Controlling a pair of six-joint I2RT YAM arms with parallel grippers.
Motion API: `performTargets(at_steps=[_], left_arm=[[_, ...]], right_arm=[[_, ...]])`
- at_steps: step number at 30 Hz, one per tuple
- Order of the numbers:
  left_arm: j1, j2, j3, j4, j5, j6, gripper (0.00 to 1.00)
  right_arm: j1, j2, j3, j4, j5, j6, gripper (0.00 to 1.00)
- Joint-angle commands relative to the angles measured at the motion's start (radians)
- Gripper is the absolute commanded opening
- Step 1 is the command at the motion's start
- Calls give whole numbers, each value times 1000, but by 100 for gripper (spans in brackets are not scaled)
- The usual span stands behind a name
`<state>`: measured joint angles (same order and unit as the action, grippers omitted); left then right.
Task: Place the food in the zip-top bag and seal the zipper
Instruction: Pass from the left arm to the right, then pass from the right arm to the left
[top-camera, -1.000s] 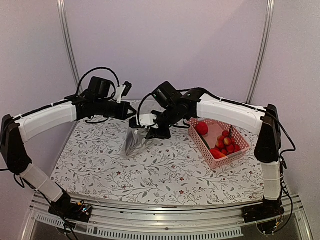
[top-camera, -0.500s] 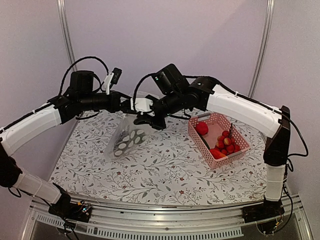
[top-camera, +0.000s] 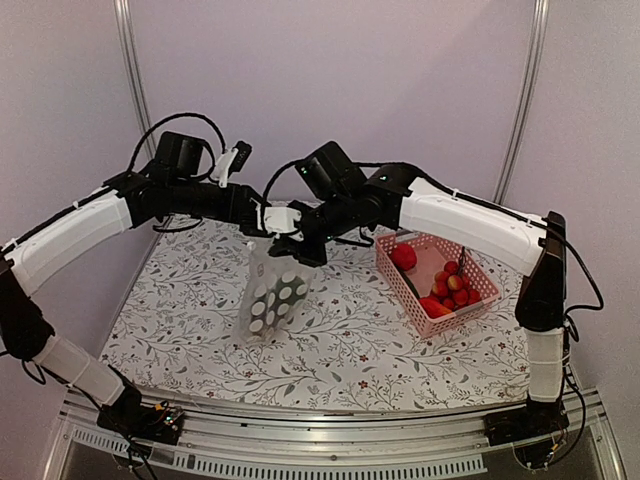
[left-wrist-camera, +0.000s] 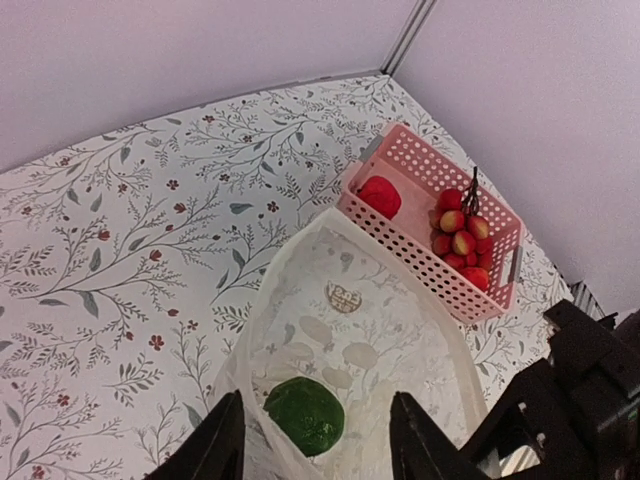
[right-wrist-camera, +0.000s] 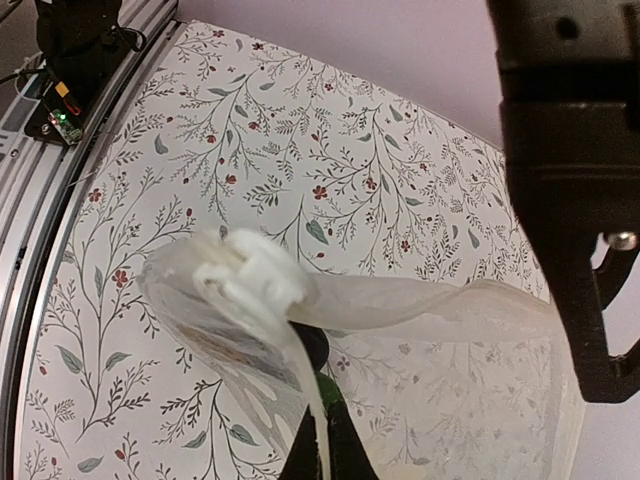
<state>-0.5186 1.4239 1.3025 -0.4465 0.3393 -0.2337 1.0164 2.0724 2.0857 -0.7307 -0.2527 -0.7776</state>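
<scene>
— Right, starting with the right gripper (right-wrist-camera: 322, 440): closed or apart?
— Closed tight, pinching a fold of the zip-top bag (top-camera: 272, 300) at its upper edge. Film bunched whitish beside the pinch in the right wrist view. Holding it up over the middle of the floral surface (top-camera: 180, 320), lower end down near the cloth; touching or not, cannot tell.
— And the left gripper (left-wrist-camera: 316, 405)?
— Spread wide, gripping nothing. Poised directly over the bag's top, just beside the right gripper.
— Inside the bag?
— Can see a green round piece (left-wrist-camera: 304, 415) lying in it, framed between the two fingers (left-wrist-camera: 222, 445) in the left wrist view. Can also make out white oval print marks across the clear plastic from above.
— Rest of the food?
— Sitting in the pink basket (top-camera: 408, 292), to the right of the bag and apart from it. Showing a red round fruit (top-camera: 403, 257) at the far end, a cluster of small red-pink tomatoes (top-camera: 455, 285) nearer the middle, more red at the near corner.
</scene>
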Motion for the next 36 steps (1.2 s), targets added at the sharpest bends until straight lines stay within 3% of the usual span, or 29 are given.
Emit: performTargets(at_steps=[1,11,17,25,27,29,32,36], left_arm=[[-41,23,120,-234,-130,-34,50],[-75,47,190,-426,-215,-132,52],[-81,25,146,-415,-116,-201,46],[-83,33,171,-471,-97,-241,13],[-83,32,185,-488,-110,-240,11],[-84,37,199,-511,-117,-240,11],[-87,59,217,-553,-138,-237,29],[-92,64,217,-568,-145,-239,32]], right_arm=[[6,-8,-12,17,30,21,0],[60,-1,-36,48,119,22,0],[87,-22,-72,86,173,28,0],[97,-38,-107,109,211,33,0],[97,-51,-117,119,214,35,0],[97,-58,-118,123,214,37,0],[97,-68,-117,126,211,38,0],[97,-70,-121,128,207,41,0]])
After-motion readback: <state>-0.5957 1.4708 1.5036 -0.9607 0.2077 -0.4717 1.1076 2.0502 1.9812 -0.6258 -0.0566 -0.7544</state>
